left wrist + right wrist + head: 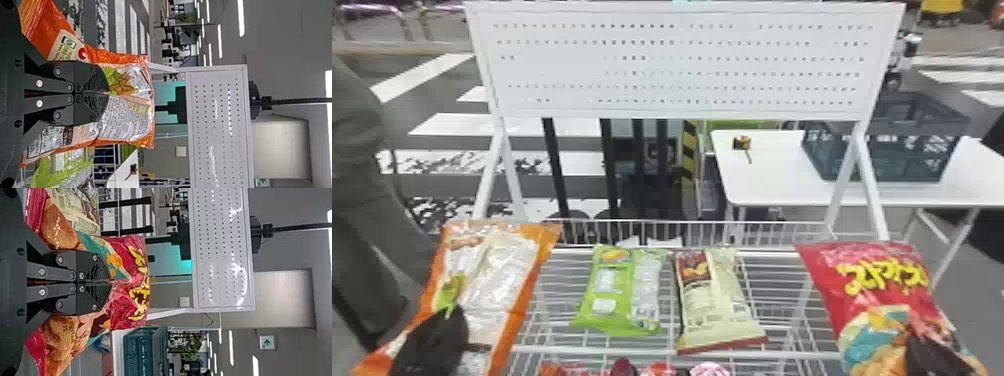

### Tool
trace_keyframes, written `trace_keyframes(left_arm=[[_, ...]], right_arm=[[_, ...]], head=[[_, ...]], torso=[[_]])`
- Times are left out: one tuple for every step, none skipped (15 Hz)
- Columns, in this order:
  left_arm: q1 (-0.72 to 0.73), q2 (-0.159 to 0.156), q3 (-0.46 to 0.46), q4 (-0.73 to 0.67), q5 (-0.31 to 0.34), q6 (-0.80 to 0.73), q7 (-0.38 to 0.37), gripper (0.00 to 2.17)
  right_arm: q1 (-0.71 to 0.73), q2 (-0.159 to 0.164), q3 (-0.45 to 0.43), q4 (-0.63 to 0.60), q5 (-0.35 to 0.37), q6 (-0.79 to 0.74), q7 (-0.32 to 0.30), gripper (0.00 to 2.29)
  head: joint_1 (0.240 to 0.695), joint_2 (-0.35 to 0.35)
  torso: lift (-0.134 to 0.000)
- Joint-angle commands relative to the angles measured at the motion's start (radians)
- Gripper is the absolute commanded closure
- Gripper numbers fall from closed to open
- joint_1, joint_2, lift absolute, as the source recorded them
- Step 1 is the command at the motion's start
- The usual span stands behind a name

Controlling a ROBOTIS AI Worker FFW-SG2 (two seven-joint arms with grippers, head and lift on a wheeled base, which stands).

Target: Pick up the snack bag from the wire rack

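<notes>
At the head view's lower left, my left gripper (439, 340) is against an orange snack bag (524, 280), held at the wire rack's left side. My right gripper (932, 357), lower right, is at a red snack bag (877, 265). In the left wrist view, the gripper (106, 93) is shut, pinching the orange bag (129, 117). Likewise in the right wrist view, the gripper (109, 282) is closed on the red bag (125, 301), its wrapper creased at the fingertips. A green bag (617, 295) and a cream bag (714, 300) lie on the wire rack (777, 300).
A white perforated panel (682, 65) stands above the rack's back on slanted posts. Behind at the right, a white table (777, 185) carries a dark crate (887, 150). Several colourful packages (659, 370) show at the rack's lower front. A person stands at the left edge.
</notes>
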Motion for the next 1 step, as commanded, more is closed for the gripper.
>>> trace_keyframes(left_arm=[[0.0, 0.0, 0.001, -0.001, 0.0, -0.002, 0.0, 1.67]], right_arm=[[0.004, 0.001, 0.001, -0.003, 0.0, 0.0, 0.003, 2.25]], head=[[0.499, 0.0]], torso=[[0.0]])
